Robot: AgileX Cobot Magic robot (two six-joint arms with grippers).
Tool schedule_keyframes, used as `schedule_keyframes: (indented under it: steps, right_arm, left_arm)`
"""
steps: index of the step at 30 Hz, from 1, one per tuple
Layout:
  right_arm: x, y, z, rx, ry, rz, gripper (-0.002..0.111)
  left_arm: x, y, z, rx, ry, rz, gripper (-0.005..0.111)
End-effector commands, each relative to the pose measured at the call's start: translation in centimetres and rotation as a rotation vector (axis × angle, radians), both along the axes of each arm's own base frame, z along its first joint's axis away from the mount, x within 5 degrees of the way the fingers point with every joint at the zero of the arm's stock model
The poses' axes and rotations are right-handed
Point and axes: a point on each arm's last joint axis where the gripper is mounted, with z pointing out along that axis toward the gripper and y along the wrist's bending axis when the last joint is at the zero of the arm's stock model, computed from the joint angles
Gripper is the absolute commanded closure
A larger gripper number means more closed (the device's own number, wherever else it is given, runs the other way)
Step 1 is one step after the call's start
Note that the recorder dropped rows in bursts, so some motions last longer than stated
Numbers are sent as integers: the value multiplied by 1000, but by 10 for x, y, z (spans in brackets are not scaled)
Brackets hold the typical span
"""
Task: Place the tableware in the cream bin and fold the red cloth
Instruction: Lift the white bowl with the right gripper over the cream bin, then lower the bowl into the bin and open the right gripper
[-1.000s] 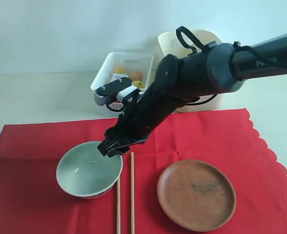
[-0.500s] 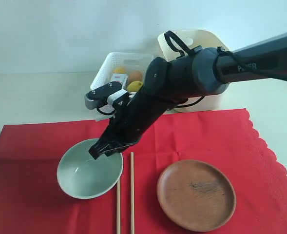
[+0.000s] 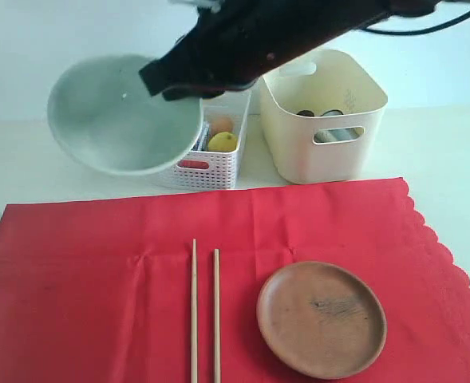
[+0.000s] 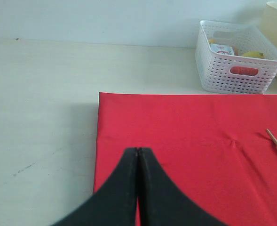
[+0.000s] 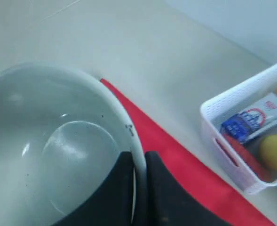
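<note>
My right gripper (image 5: 139, 154) is shut on the rim of the pale green bowl (image 3: 119, 116), which hangs high in the air, tilted, at the upper left of the exterior view. The bowl (image 5: 49, 141) takes up the left part of the right wrist view. On the red cloth (image 3: 83, 271) lie two wooden chopsticks (image 3: 205, 315) side by side and the round brown plate (image 3: 321, 318). The cream bin (image 3: 324, 113) stands behind the cloth with metal tableware inside. My left gripper (image 4: 138, 149) is shut and empty above the cloth's edge (image 4: 185, 141); it does not show in the exterior view.
A white lattice basket (image 3: 211, 155) with a lemon (image 3: 223, 141) and packaged food stands left of the cream bin. Bare pale tabletop (image 4: 39, 113) lies left of and behind the cloth. The right arm (image 3: 282, 32) crosses the top of the exterior view.
The right gripper closed on the bowl's rim and lifted it off the cloth, up and to the left. Chopsticks and plate stayed put.
</note>
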Motion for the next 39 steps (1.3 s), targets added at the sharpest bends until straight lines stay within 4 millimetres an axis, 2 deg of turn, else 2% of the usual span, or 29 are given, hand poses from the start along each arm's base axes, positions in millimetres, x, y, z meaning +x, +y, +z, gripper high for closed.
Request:
schedule_keyframes:
  steps: [1,3,11,16,20,28,30,32,33,34,37,39]
  right_arm:
    - [6,-31,26,51,-30,-114,108]
    - [14,-48,30,67,-28,-178,108]
    - [38,-89,29,72,-22,-316,108]
    - [57,-130,32,85,-62,-457,108]
    - [70,-146,28,92,-112,-536,108]
    - [135,-177,-8,50,-90,-642,108]
    - [151,-182,-22,41,-72,-657,108]
    - [170,-180,-47,24,-35,-659,108]
    - [174,-180,-55,19,-24,-659,108]
    - [182,-180,-70,-2,-2,-656,108]
    - [191,-181,-91,-68,5,-638,106]
    - [193,-181,-100,-78,21,-637,96]
  left_arm:
    - [0,-1,3,-13,-19,-8,107]
    - [0,-1,3,-13,-19,-8,107]
    - [0,-1,3,-13,-19,-8,107]
    - [0,-1,3,-13,-19,-8,107]
    - [0,-1,3,-13,-19,-8,107]
    - [0,-1,3,-13,-19,-8,107]
    - [0,-1,3,-13,-19,-8,107]
    - [0,-1,3,-13,-19,-8,107]
    - [0,-1,3,-13,-19,-8,107]
    - [0,-1,3,-13,-19,-8,107]
    - [0,-1,3,-13,-19,-8,107]
    - [0,-1,3,-13,-19,-8,107]
